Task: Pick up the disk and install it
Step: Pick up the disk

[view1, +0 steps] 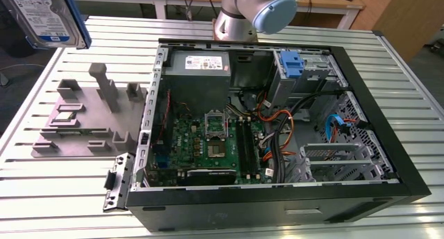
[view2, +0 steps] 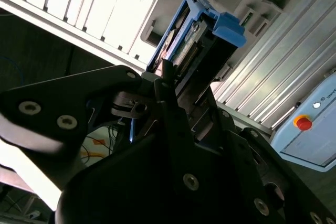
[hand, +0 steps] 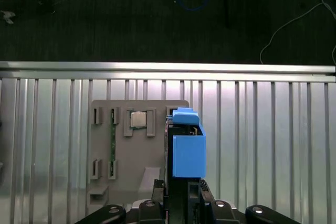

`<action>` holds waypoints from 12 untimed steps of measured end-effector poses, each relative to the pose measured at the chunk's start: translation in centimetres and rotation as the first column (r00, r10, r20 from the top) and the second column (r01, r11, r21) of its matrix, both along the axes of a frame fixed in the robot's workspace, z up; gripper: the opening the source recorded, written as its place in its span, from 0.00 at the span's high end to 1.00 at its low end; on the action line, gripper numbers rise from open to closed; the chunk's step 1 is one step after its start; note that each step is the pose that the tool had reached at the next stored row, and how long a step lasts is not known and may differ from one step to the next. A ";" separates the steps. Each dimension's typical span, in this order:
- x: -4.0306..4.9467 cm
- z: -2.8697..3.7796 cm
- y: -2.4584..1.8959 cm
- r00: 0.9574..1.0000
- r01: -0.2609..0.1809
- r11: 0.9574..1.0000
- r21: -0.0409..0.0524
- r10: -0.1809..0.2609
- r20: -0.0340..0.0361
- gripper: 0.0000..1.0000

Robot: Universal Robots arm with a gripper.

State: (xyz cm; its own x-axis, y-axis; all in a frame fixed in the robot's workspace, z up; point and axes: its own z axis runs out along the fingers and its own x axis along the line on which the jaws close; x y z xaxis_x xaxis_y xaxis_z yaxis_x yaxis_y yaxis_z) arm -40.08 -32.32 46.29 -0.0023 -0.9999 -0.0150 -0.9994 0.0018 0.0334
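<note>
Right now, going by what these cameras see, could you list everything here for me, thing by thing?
disk: one, silver with blue rails, held above the table, exterior view's left
computer case: one, black, open, on the table
motherboard: one, green, inside the case
metal box: one, grey with a white sticker, inside the case
bracket: one, blue, upright, inside the case
cables: several, orange, blue and black, inside the case
fixture tray: one, grey, on the table beside the case
table: one, silver, slatted
button box: one, pale with a red button, beyond the table
arm: one, grey and pale blue, behind the case
gripper: one, black, shut on the disk
</note>
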 end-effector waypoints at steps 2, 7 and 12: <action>0.00 0.48 -0.02 1.000 0.000 1.000 0.007 0.000 0.000 0.65; -0.01 1.59 -0.03 1.000 0.000 1.000 0.019 0.000 0.000 0.65; 0.03 1.61 -0.04 1.000 0.000 1.000 0.020 0.000 0.000 0.65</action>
